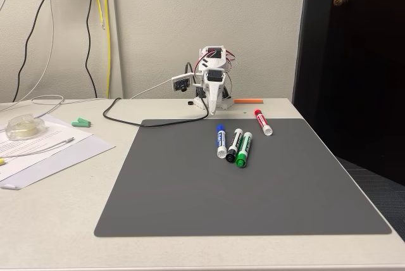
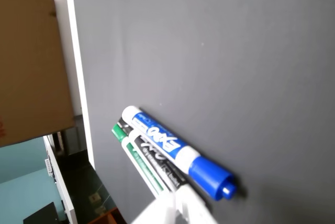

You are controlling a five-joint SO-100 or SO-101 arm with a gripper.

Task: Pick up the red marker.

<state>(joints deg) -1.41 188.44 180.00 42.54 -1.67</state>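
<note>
A white table (image 1: pixel 57 220) stands against a light wall (image 1: pixel 253 30), and a dark grey mat (image 1: pixel 240 189) covers most of its right part in the fixed view. The arm (image 1: pixel 212 84) is folded low at the far edge of the table, just behind the mat, and its gripper (image 1: pixel 214 107) points down there; I cannot tell if the jaws are apart or together. The red marker (image 1: pixel 263 121) lies flat on the far right part of the mat, near the arm, with its red cap toward the back. It lies apart from three other markers in the middle of the mat: blue (image 1: pixel 221 140), black (image 1: pixel 235 144) and green (image 1: pixel 244 149), side by side and close together. An orange stick (image 1: pixel 248 100) lies on the table behind the red marker. A black cable (image 1: pixel 136 119) runs from the arm to the left, where papers (image 1: pixel 44 147) and a tape roll (image 1: pixel 24 126) lie. Yellow and black wires hang on the wall, and a dark door (image 1: pixel 354 62) is at the right. In the wrist view the blue marker (image 2: pixel 178 152) lies on the mat beside the two others, and a brown box (image 2: pixel 31 67) is beyond the table edge.
</note>
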